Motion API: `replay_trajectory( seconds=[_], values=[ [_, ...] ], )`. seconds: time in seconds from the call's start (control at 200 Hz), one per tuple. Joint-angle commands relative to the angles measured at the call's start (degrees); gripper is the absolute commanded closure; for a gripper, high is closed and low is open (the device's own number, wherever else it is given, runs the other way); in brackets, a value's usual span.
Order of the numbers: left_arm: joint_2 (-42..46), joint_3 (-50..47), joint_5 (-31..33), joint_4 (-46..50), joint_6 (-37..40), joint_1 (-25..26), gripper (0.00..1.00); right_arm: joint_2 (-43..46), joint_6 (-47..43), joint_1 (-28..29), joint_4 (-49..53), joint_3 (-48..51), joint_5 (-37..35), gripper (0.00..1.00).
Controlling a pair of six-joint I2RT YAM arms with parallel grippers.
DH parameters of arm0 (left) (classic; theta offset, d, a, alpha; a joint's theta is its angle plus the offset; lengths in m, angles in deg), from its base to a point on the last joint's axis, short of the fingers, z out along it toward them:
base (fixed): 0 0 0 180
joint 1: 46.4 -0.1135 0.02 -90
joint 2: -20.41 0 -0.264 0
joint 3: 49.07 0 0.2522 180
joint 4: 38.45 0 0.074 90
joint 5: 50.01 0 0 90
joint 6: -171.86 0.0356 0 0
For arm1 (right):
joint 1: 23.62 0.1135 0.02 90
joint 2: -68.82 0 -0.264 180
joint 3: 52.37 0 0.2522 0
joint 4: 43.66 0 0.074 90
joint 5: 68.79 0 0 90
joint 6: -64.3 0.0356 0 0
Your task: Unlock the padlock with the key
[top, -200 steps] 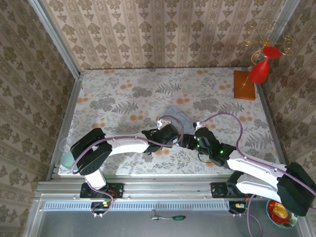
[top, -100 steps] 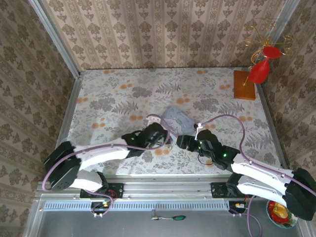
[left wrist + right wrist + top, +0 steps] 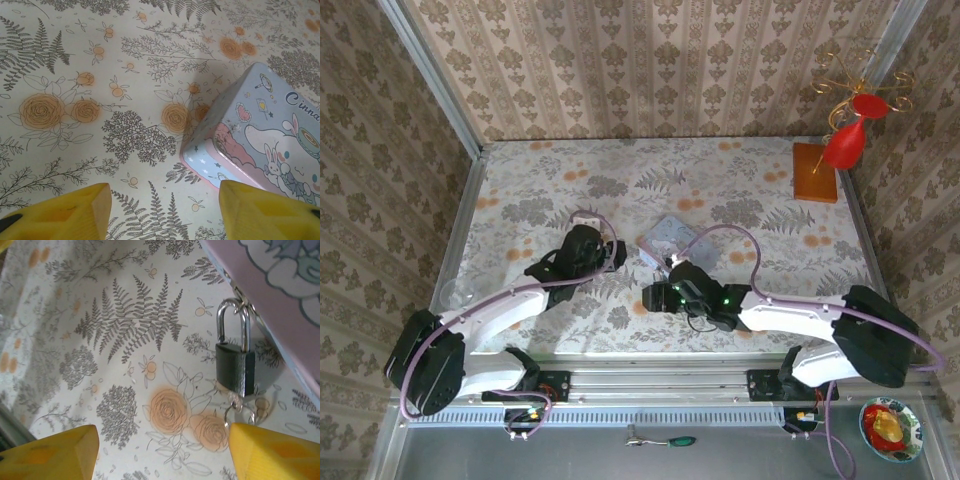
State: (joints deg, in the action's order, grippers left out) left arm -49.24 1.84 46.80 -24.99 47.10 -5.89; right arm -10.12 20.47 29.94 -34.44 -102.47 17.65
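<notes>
While my left pincer (image 3: 165, 215) stands wide and empty near a corner of the pale blue tin (image 3: 260, 135), my right pincer (image 3: 162, 455) is also wide and empty. In front of it is the padlock (image 3: 235, 371), on the counter (image 3: 125, 315). Its loop is hooked in the tin's clasp, and a small key (image 3: 235, 401) is at its bottom end.

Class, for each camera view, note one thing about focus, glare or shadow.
Right wrist: the padlock is sharp, with glare on its shackle, while the tin above is soft. Left wrist: the tin casts a soft shadow on the tablecloth. Top external: lighting is even, shadows faint.
</notes>
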Motion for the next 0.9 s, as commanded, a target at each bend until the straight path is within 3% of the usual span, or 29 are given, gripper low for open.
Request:
replay_trajectory(
  seconds=[0.0,0.26,0.6,0.895],
  values=[
    [0.94,-0.34,-5.09,-0.76,2.18,-1.01,0.39,-3.49,-5.52,-2.99,6.41,-4.24,-1.88,0.29],
    [-4.58,2.59,-8.67,-3.02,1.78,-1.45,0.38,-3.91,-8.38,-15.65,4.83,-3.02,6.33,0.36],
    [-14.58,10.47,-10.63,-5.09,2.04,-0.02,0.38,2.74,-1.18,-16.12,-3.67,6.3,5.77,0.46],
    [-22.32,17.91,-12.0,-4.25,3.07,-0.21,0.38,-2.77,1.41,-16.03,-11.89,7.9,6.0,0.55]
  ],
)
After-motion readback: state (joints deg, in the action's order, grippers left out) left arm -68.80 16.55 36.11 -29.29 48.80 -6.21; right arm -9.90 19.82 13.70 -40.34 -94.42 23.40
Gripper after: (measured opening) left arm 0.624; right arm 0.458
